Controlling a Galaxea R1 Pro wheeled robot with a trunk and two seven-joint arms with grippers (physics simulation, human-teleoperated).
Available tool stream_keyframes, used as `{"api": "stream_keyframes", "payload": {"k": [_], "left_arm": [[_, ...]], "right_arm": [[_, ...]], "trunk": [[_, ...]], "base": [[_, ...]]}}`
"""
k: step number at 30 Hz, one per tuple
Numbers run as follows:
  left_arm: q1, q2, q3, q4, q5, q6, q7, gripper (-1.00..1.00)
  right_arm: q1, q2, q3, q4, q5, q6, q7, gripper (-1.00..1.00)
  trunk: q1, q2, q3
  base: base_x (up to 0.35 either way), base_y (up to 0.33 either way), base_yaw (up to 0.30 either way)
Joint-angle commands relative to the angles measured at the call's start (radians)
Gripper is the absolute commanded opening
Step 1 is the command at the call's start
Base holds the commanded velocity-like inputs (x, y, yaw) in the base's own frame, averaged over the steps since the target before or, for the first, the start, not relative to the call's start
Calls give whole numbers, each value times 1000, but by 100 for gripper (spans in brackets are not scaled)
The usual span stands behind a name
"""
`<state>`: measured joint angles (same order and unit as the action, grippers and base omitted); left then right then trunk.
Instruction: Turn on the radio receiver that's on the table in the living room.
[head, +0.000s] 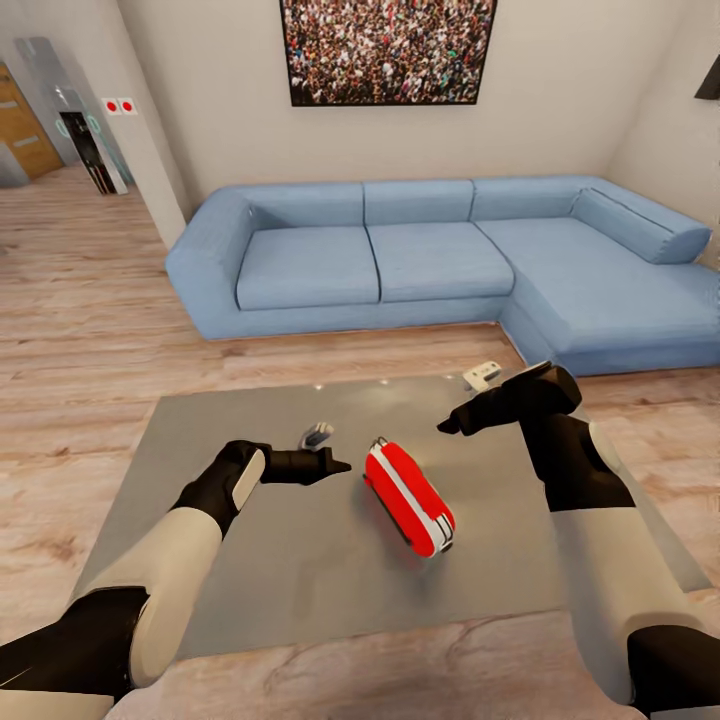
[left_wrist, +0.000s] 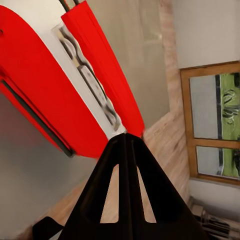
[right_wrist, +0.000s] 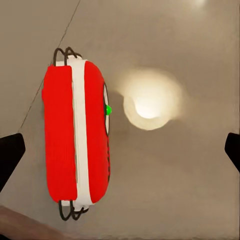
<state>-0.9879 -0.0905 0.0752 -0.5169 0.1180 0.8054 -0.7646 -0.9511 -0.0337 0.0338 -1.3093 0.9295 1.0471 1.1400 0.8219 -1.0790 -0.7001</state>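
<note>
The red radio receiver (head: 408, 497) lies on its side in the middle of the glossy grey table (head: 250, 540), white band up. My left gripper (head: 337, 465) is shut, and its tips are just short of the radio's far left end. In the left wrist view the joined fingertips (left_wrist: 127, 137) point at the red shell (left_wrist: 45, 85) beside the white band. My right gripper (head: 452, 424) hovers open above and to the right of the radio. The right wrist view looks down on the radio (right_wrist: 75, 135), with a small green light (right_wrist: 108, 110) on its dial face and wire handles at both ends.
A small grey-white object (head: 317, 435) lies on the table just behind my left gripper. A white device (head: 482, 374) sits at the table's far right corner. The blue corner sofa (head: 400, 260) stands behind the table under the crowd picture (head: 388, 50). Wood floor surrounds the table.
</note>
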Motion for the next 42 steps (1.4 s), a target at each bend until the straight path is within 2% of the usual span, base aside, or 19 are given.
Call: {"api": "stream_keyframes", "payload": {"k": [1,8,17,25,27,33,34,36,41,42], "left_arm": [[0,0,0,0,0,0,0,-100],[0,0,0,0,0,0,2,-100],[0,0,0,1,0,0,2,-100],[0,3,-1,16,-7,-1,-1,-100],[0,4,-2,21,-26,-1,-1,-100],[11,7,-2,23,-136,-11,-6,-100],[11,7,-2,23,-142,-15,-8,-100],[12,10,-2,14,-159,-41,-12,-100],[17,17,-2,10,-166,-72,-30,-100],[19,18,-2,10,-166,-78,-36,-100]], "right_arm": [[0,0,0,0,0,0,-1,100],[0,0,-1,2,-1,0,-2,100],[2,1,-2,-1,-1,0,-8,100],[49,-9,-6,-5,1,0,-14,100],[69,-24,-6,-5,1,0,-20,100],[150,-82,-12,-6,0,0,-39,100],[156,-85,-14,-6,0,0,-39,100],[179,-95,-42,-10,0,0,-41,100],[217,-100,-138,-21,0,0,-42,100],[222,-101,-147,-23,1,0,-42,100]], "trunk": [[0,0,0],[0,0,0],[0,0,12],[0,0,25],[0,0,28],[0,0,38],[0,0,39],[0,0,42],[0,0,50],[0,0,52]], "base": [[-125,-43,0],[-41,-14,0],[-1,0,0],[0,0,0],[0,0,0],[0,0,0],[0,0,0],[0,0,0],[0,0,0],[0,0,0]]}}
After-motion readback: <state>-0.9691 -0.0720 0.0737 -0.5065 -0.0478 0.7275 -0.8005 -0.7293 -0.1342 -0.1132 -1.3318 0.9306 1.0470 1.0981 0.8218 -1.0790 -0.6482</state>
